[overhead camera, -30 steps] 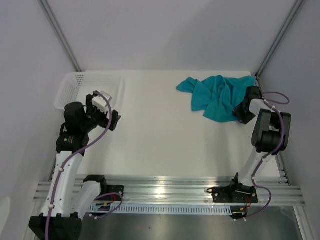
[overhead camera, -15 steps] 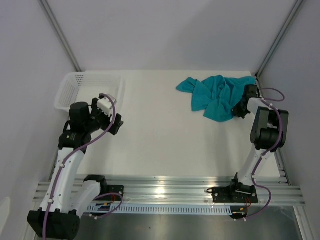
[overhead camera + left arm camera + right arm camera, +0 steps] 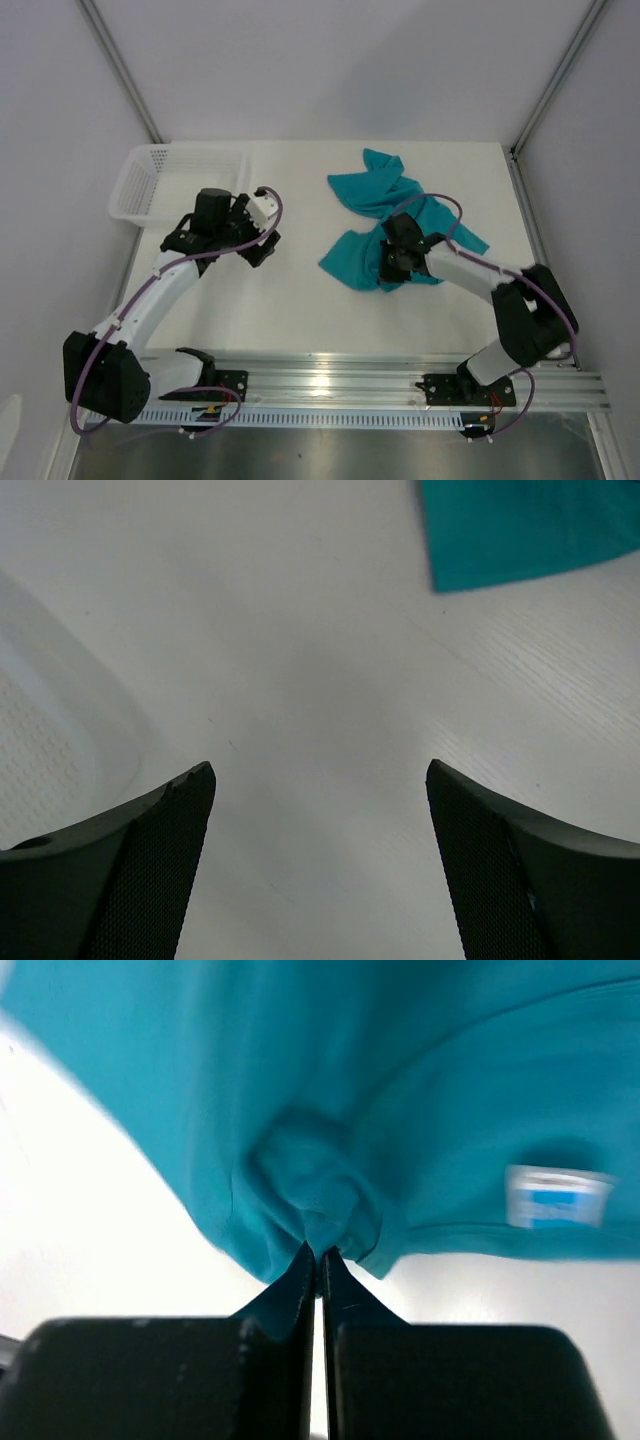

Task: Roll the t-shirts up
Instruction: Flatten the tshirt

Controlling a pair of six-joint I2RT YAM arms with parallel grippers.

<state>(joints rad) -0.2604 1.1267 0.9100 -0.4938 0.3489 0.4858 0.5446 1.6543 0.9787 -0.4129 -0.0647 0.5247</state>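
The teal t-shirt (image 3: pixel 375 195) lies crumpled and stretched out across the middle right of the table. My right gripper (image 3: pixel 392 262) is shut on a pinched fold of the t-shirt (image 3: pixel 320 1190); a small white label (image 3: pixel 556 1198) shows to the right of the pinch. Left of the cloth, my left gripper (image 3: pixel 268 240) hangs open over bare table, nothing between its fingers (image 3: pixel 170 820). Only a teal corner of the t-shirt (image 3: pixel 520 525) shows at the top right of the left wrist view.
A white mesh basket (image 3: pixel 150 180) stands at the back left of the table, and its rim (image 3: pixel 60 730) shows at the left of the left wrist view. Grey walls close in the table on three sides.
My right gripper shut on the t-shirt at the back right and dragged it toward the middle front, spreading the cloth. My left arm swung right from the basket toward the centre.
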